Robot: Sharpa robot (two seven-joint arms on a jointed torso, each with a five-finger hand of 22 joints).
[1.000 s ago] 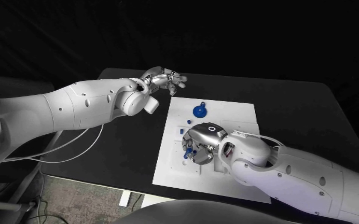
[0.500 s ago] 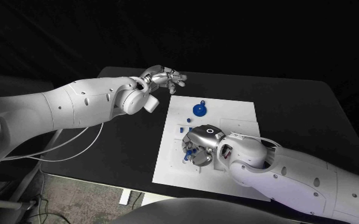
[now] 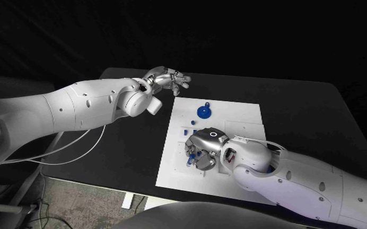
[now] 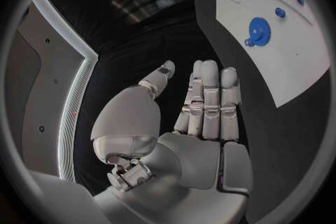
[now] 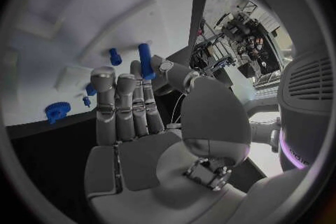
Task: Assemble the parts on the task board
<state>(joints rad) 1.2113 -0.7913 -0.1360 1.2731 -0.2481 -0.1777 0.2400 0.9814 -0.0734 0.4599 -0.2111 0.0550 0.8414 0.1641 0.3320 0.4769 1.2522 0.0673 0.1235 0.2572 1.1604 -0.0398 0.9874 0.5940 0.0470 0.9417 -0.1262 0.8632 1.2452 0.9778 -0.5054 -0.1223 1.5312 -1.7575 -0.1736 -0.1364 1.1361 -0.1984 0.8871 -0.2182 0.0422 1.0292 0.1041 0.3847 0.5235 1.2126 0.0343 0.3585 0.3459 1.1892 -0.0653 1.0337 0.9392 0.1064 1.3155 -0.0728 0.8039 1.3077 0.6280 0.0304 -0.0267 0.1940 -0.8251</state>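
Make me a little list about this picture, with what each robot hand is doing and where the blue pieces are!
Left hand: open, holds nothing, off the board's far left corner
Right hand: over the task board, pinches a blue peg
Blue gear: lies on the board's far part
Table: black

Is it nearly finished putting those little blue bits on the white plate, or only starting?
It looks early on. On the white task board a blue gear lies loose, untouched, with other small blue parts beside it. In hand: the right robot hand pinches a blue peg over the board. The left robot hand hovers off the board, holding nothing. What is seated under the right hand I cannot tell.
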